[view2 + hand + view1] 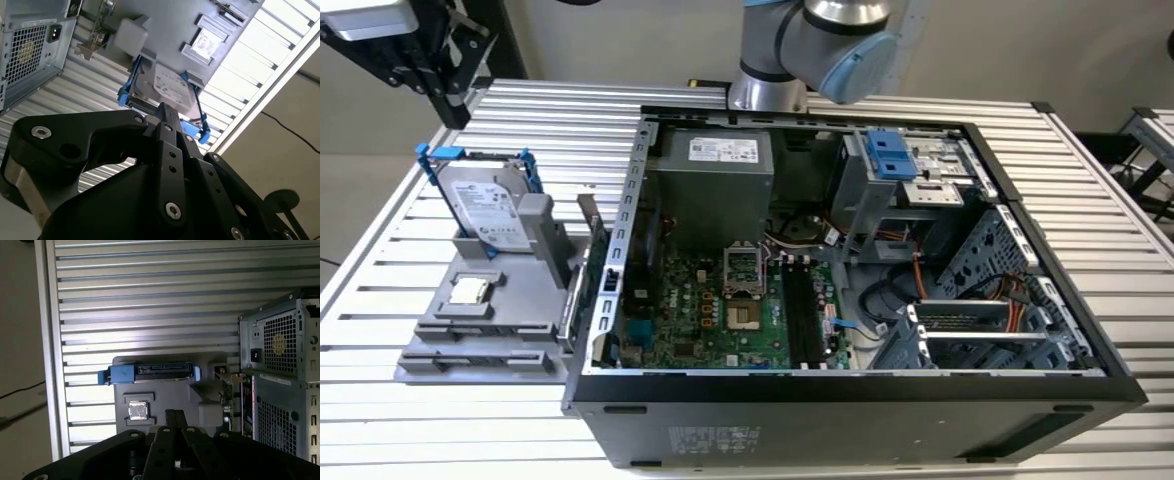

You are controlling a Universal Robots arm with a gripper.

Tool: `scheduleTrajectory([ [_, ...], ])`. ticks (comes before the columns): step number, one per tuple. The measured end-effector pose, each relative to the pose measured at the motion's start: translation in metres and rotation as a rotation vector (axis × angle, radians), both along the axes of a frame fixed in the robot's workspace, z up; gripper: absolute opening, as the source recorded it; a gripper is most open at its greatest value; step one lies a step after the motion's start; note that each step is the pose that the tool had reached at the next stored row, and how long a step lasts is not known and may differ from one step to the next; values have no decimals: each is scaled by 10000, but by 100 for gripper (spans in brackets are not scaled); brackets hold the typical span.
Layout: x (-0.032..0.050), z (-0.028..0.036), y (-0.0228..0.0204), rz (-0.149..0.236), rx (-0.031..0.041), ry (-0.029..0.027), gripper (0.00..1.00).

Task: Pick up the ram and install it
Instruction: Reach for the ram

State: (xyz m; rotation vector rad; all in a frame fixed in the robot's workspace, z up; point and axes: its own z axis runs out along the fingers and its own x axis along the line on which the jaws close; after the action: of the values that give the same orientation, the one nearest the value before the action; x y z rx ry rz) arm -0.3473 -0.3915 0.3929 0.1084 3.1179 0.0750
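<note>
The ram [591, 232] stands on edge as a thin dark stick in the grey holder [494, 320], in front of the small square chip. In the first wrist view an expansion card shows as a narrow strip beside the case. The black motherboard slots [803, 315] lie inside the case. My gripper [174, 416] hangs high over the table, well away from the holder, shut with nothing in it. Its black linkage and fingertips [166, 114] show in the second wrist view.
A silver hard drive [491, 205] in a blue bracket stands in the holder, with a small square silver chip [468, 290] in front of it. The arm [814, 45] rises behind the case. The slatted table's edge [47, 365] is near the holder.
</note>
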Motion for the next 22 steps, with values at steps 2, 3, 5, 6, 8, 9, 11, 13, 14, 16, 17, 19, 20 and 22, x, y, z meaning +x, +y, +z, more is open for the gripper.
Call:
scheduleTrajectory([
  [2,-1,0,0,2,0,0,0],
  [3,-2,0,-1,1,0,0,0],
  [5,-4,0,-20,-1,1,1,0],
  [6,-5,0,-41,-2,1,0,0],
  [8,-11,-1,-91,-1,0,0,0],
  [9,-17,-1,-113,0,0,0,0],
  [11,-38,-2,-151,0,0,0,0],
  [13,-61,-3,-178,32,-1,-1,0],
  [14,-67,-2,-184,105,-1,1,0],
  [16,-76,-3,-193,273,1,-1,0],
  [17,-80,-2,-198,354,0,0,0],
  [19,-87,-3,-208,470,0,-1,0],
  [20,-88,-2,-212,491,0,0,0],
  [22,-90,-3,-241,504,1,0,0],
])
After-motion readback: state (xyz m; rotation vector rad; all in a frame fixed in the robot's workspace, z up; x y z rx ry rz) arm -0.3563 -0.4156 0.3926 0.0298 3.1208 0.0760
